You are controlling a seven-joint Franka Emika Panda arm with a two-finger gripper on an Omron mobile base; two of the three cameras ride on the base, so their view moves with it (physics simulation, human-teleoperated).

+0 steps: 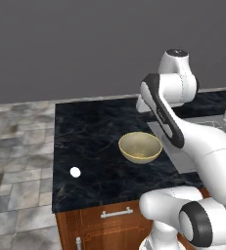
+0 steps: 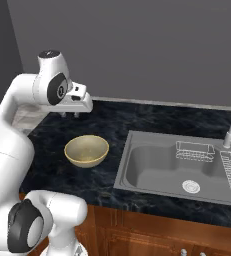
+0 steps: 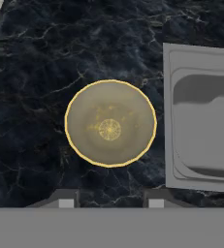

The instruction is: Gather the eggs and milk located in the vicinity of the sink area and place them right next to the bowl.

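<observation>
The pincer (image 3: pixel 108 203) hangs released above the bowl (image 3: pixel 110 123); a white egg (image 1: pixel 75 172) lies at its 8 o'clock on the bench (image 1: pixel 92 127).

The arm (image 2: pixel 9 135) was glossy white, built of rounded, bulbous links with dark grey joint bands and round caps. The jaws' two finger tips (image 3: pixel 67 199) were small, grey and squared.

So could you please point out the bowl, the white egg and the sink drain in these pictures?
bowl (image 1: pixel 140 147), left base view, on its speckled inside.
white egg (image 1: pixel 75 172), left base view, on the middle of the ball.
sink drain (image 2: pixel 191 186), right base view, on the round drain in the basin floor.
</observation>
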